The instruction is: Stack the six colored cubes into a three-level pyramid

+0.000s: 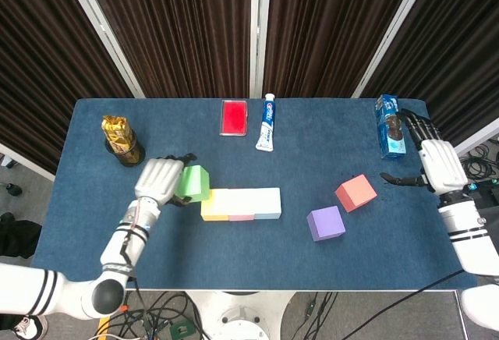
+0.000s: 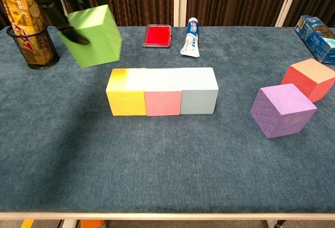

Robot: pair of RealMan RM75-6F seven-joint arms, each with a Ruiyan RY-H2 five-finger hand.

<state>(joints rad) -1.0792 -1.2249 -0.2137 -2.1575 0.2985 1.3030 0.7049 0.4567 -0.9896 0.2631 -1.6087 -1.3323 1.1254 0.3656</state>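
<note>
Left hand [image 1: 160, 178] grips the green cube [image 2: 93, 34] in the air, tilted, just left of and above the yellow cube [image 2: 126, 98], likely so it can go down as the second level. Yellow, pink cube [image 2: 163, 99] and light-blue cube [image 2: 199, 97] sit touching in a row mid-table as the base; purple cube [image 2: 282, 110] and red cube [image 2: 309, 79] wait at right, unstacked. Right hand [image 1: 438, 163] hangs far right beside the red cube, fingers spread, holding nothing.

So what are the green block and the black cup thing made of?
The green cube looks like soft matte foam: no shine, and a fine dotted texture like the purple cube shows. The black cup looks like metal wire mesh, since you can see through it.
</note>
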